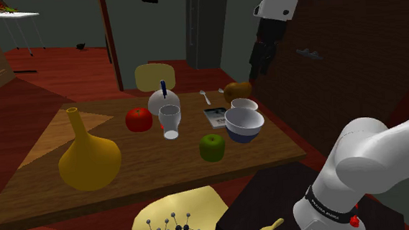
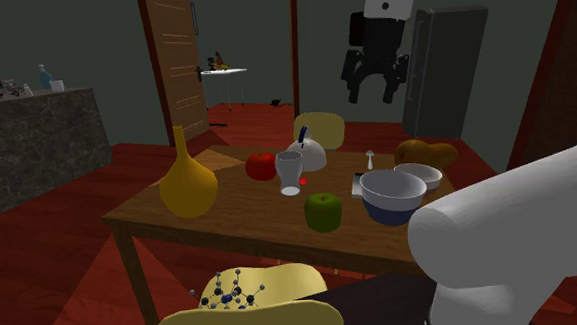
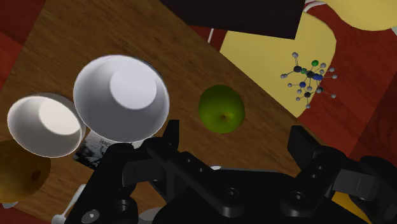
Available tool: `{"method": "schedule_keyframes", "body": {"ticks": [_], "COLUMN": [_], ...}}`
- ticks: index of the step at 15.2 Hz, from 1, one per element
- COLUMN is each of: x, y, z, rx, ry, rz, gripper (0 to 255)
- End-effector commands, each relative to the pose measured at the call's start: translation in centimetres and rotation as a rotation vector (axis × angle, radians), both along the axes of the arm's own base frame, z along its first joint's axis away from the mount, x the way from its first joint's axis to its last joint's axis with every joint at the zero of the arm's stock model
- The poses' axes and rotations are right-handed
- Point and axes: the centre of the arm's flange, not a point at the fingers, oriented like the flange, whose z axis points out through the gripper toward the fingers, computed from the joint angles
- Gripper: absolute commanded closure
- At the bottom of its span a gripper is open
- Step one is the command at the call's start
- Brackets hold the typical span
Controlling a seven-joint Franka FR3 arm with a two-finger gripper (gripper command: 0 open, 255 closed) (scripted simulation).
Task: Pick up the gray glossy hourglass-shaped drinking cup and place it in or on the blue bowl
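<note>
Green apple (image 1: 212,147) sits by the bench (image 1: 148,164) edge nearest the stand, blue bowl (image 1: 244,124) just behind it. Grey cup (image 1: 170,121) stands upright mid-bench, tomato (image 1: 138,119) just beside. Claw (image 2: 375,83) hangs high above, fingers apart, empty. Best: centre over cup, drop straight, pinch its narrow waist, miss the tomato.

Table layout in the shoulder view

On the table (image 1: 148,164), the vase (image 1: 89,158) stands toward the view's left end. Mid-table, the cup (image 1: 170,122) has the tomato (image 1: 138,119) at its left and the domed pot (image 1: 163,100) behind. The apple (image 1: 212,147) sits near the front edge, with the large bowl (image 1: 241,134) at its right and the small bowl (image 1: 244,103) behind that.
</note>
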Motion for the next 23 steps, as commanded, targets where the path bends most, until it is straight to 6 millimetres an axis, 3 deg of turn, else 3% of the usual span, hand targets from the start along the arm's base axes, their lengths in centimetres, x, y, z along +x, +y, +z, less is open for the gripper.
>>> {"method": "schedule_keyframes", "body": {"ticks": [1, 23], "x": [0.0, 22.0], "y": [0.0, 10.2], "z": [0.0, -15.3], "rx": [0.0, -0.018], "ry": [0.0, -0.033], "rz": [0.0, -0.091], "gripper": [0, 0]}}
